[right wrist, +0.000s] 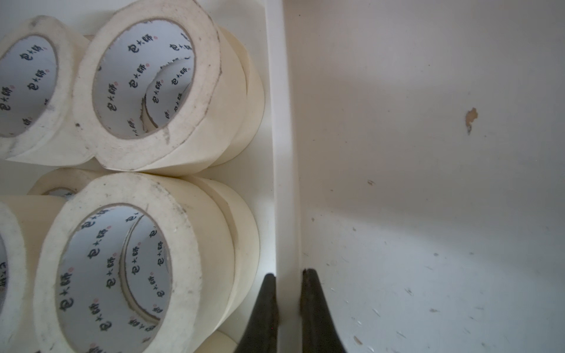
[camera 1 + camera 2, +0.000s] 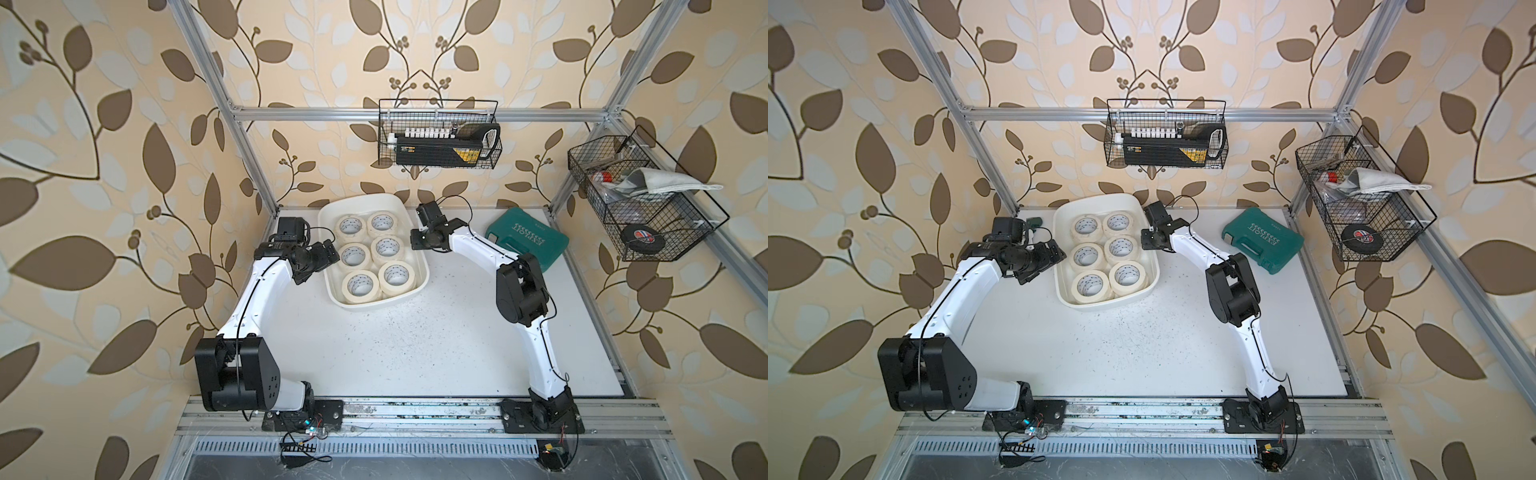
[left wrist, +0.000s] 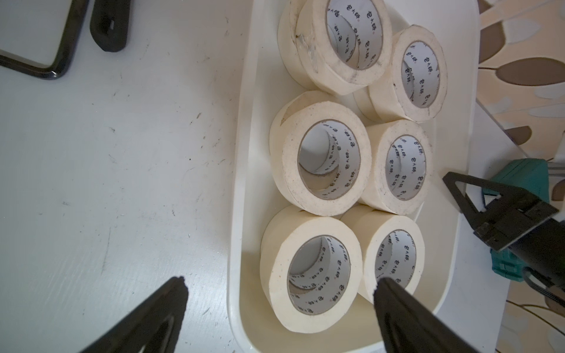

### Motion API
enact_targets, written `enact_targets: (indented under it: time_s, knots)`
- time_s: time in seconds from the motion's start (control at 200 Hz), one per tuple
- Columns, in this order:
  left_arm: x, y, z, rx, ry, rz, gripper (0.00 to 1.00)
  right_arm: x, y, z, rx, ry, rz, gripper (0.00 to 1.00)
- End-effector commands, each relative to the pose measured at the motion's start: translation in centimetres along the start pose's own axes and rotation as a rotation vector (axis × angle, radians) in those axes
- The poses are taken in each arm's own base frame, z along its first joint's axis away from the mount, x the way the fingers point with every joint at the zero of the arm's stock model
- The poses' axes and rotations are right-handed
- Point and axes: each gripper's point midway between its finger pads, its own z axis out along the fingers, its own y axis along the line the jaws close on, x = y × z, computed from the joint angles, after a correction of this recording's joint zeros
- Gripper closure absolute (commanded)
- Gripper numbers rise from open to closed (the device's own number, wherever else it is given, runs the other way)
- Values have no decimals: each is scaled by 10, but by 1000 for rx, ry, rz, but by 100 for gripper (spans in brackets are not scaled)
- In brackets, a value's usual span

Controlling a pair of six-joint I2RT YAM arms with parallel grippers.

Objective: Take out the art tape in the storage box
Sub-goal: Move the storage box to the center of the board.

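Our right gripper (image 1: 286,305) is pinched shut on the rim of the storage box (image 1: 279,122), one finger inside and one outside. The right wrist view shows this best; both top views show the gripper at the rim. Our left gripper (image 3: 278,290) is wide apart above the box edge, holding nothing. We see the white table (image 2: 415,345) speckled with dark marks, and leafy wallpaper (image 2: 124,166) all round. The art tape (image 2: 354,254) sits in the box, six piles in two rows.
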Motion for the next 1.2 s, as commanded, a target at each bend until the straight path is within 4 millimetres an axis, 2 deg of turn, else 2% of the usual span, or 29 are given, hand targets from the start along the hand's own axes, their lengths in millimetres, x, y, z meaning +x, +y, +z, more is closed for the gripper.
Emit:
enact_targets:
  time_s: [0.0, 0.1, 0.22, 0.235, 0.27, 0.415, 0.63, 1.03, 1.095, 1.195]
  knots:
    - [1, -24, -12, 55, 16, 65, 1, -2, -36, -23, 100, -28, 94, 100]
    - [9, -36, -11, 45, 35, 112, 1, 1, -58, -35, 121, -29, 146, 100]
    - [17, -53, -7, 67, 44, 151, 1, 1, -74, -49, 129, -44, 146, 100]
    - [20, -52, 2, 52, 67, 150, 1, 1, -76, -50, 128, -41, 146, 100]
    - [21, -55, 6, 49, 73, 160, 1, 1, -80, -53, 123, -39, 149, 100]
    - [27, -67, 13, 64, 97, 174, 1, 3, -97, -61, 102, -27, 145, 100]
    - [34, -69, 23, 61, 117, 179, 1, 7, -133, -71, 145, -20, 185, 100]
    - [42, -88, 27, 157, 170, 183, 1, 5, -154, -80, 134, -6, 174, 100]
    - [44, -91, 28, 173, 183, 182, 1, 0, -149, -83, 112, -4, 179, 83]
    - [44, -92, 27, 177, 188, 180, 1, -9, -142, -92, 85, -11, 185, 71]
